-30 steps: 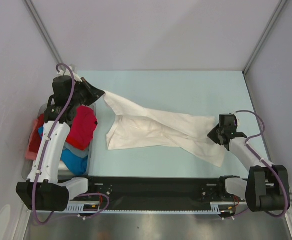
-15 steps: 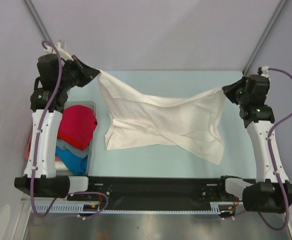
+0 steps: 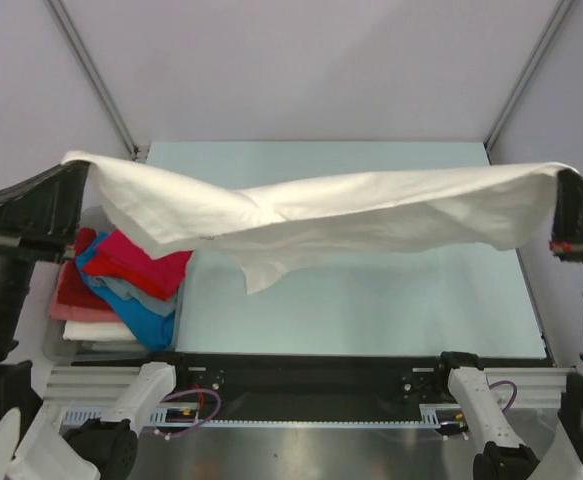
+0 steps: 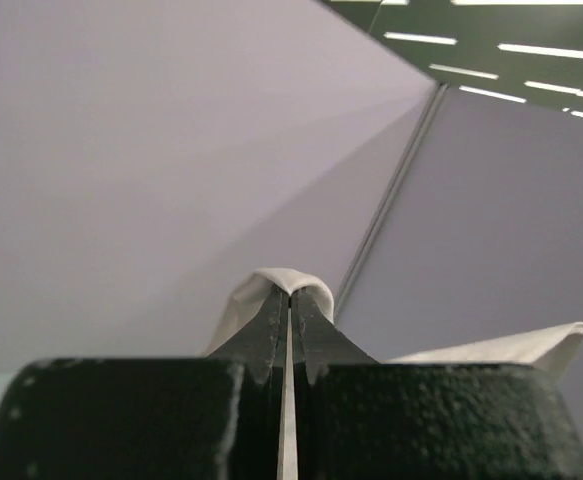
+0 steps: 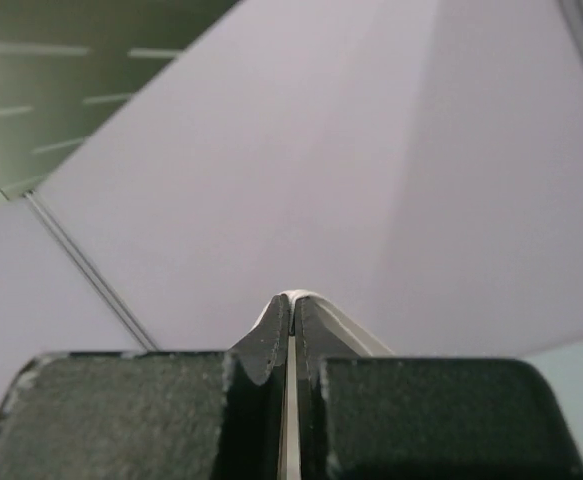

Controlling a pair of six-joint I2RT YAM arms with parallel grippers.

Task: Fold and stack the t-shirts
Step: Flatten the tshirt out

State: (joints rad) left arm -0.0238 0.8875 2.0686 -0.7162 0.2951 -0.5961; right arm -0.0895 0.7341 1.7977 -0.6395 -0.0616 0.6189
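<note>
White tee hangs stretched in the air above the surface. The left claw is pressed together on one edge, and the right claw pinches the opposite edge. You see no fold in it yet. Coloured tees lie in a loose heap at the left. Judge the task as barely begun: each tee needs laying flat, folding and stacking.

The white t-shirt in the left gripper is soft, matt, creased cloth; the gripper's housing is grainy black plastic.
</note>
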